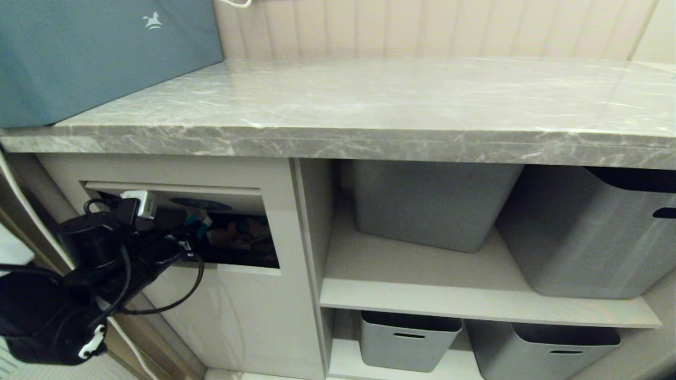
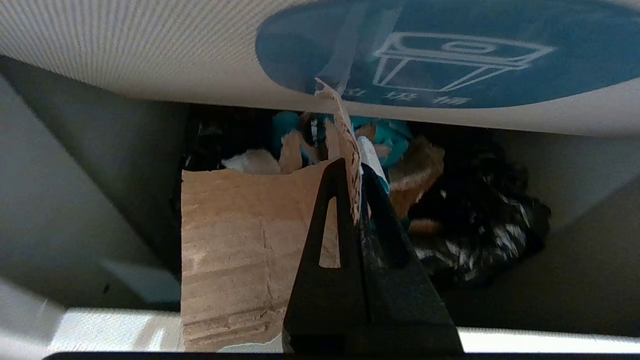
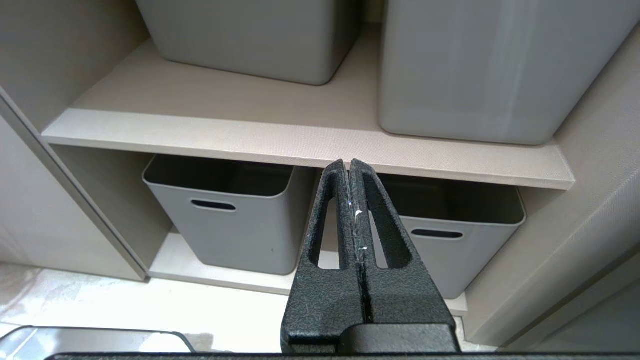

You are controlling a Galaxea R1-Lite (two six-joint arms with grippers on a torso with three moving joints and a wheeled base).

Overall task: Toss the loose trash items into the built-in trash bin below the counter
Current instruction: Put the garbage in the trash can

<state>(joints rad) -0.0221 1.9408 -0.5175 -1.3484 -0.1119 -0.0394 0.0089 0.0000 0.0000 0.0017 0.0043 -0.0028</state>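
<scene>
My left gripper (image 2: 352,167) is shut on a torn scrap of light brown cardboard (image 2: 230,240), one of the loose trash items, pinching its ragged edge. It reaches into the opening of the built-in trash bin (image 1: 237,316), below the grey marble counter (image 1: 369,105). The bin's flap (image 2: 440,55), with its round blue sticker, is tilted inward above the fingers. Inside the bin lie more brown scraps (image 2: 420,170), teal bits and a black bag (image 2: 480,225). In the head view the left arm (image 1: 121,248) enters the opening at the lower left. My right gripper (image 3: 349,167) is shut and empty, facing the shelves.
Grey storage tubs stand on the open shelves right of the bin: two on the upper shelf (image 1: 428,206) (image 1: 586,232) and two lower down (image 1: 406,338) (image 1: 544,348). A blue-teal box (image 1: 100,53) sits on the counter's far left. A fluted beige wall backs the counter.
</scene>
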